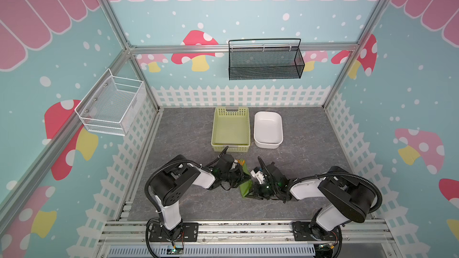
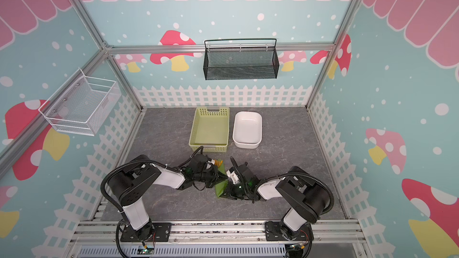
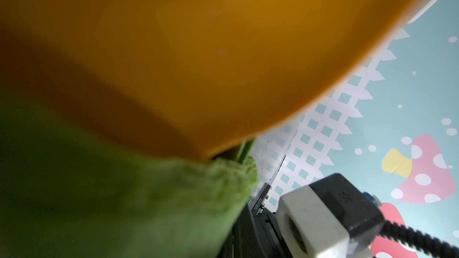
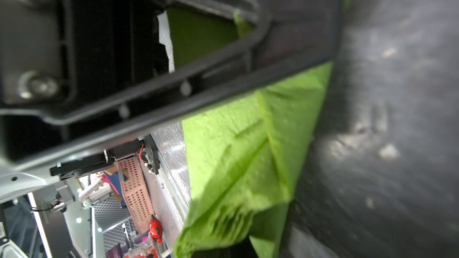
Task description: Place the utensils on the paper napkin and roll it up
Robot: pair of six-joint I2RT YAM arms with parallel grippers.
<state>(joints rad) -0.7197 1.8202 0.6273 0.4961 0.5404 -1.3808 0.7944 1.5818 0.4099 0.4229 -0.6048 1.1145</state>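
Note:
The green paper napkin (image 1: 244,186) (image 2: 221,186) lies rolled into a narrow bundle at the table's front middle. The orange utensils (image 1: 241,162) (image 2: 218,163) stick out of its far end. Up close, an orange spoon bowl (image 3: 198,58) fills the left wrist view above the napkin (image 3: 124,207), which hides the jaws there. My left gripper (image 1: 248,176) (image 2: 225,176) is shut, its tip on the roll's left side. My right gripper (image 1: 249,196) (image 2: 224,196) is shut at the roll's near end, where the napkin (image 4: 248,157) bunches into pleats.
A pale yellow-green perforated basket (image 1: 231,145) and a white dish (image 1: 268,143) stand side by side behind the roll. A black mesh basket (image 1: 265,75) hangs on the back wall and a white wire basket (image 1: 104,125) on the left wall. The two wrists nearly touch.

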